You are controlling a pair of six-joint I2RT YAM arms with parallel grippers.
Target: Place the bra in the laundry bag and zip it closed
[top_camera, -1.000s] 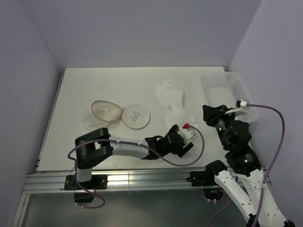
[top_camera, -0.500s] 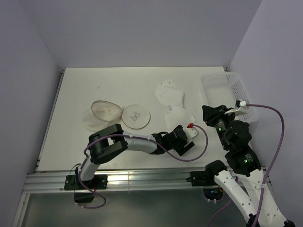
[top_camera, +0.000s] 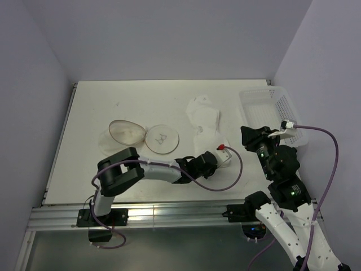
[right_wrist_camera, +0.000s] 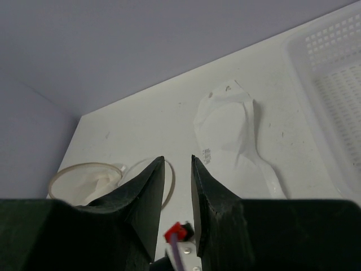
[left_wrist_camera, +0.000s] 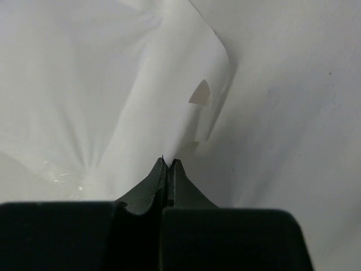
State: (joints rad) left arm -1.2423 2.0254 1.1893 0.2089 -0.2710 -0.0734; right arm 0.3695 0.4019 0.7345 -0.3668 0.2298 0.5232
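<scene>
at bra, left arm outstretched, jaws pinching

A robot test lab: bare purple walls stand far past the right claw, a plain white table lies below it, and a metal rail holds the arms behind it.

Left claw tight shut, right claw slightly ajar.

The white table bears the bra, the laundry bag and a perforated basket.
</scene>
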